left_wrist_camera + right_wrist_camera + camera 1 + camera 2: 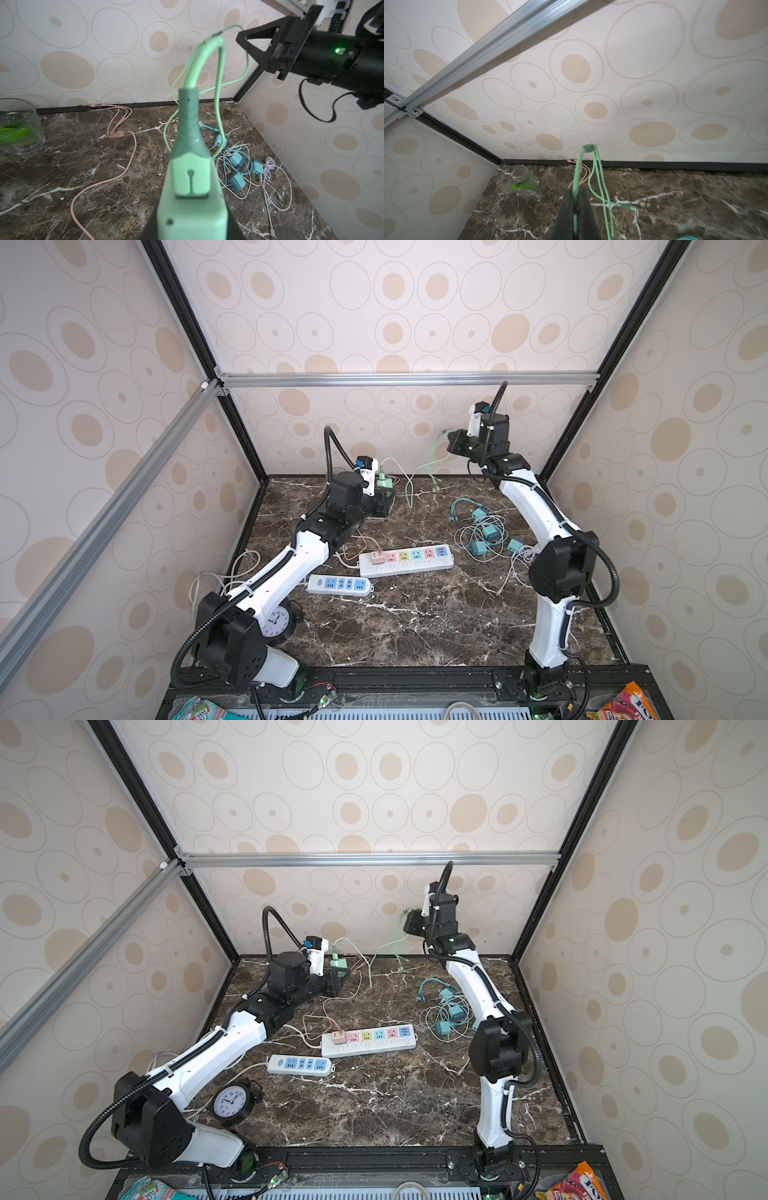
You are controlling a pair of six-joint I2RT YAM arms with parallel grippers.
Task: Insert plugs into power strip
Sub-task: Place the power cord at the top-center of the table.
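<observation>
The left end effector (384,499) grasps the mint plug (191,216) above the desk (415,635) — the right end effector (576,209) (raised near the back wall (395,418)) is clenched on its green cable (578,166)

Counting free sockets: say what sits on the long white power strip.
On the power strip one pink plug stands in the end socket, prongs hidden; other sockets are bare.

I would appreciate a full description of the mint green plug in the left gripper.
The mint green plug is a small rounded cube of matte-looking plastic, clamped by the left gripper near the back wall. A two-tone green connector sits in its face; its thin green cable arches up to the right gripper, which pinches it.
</observation>
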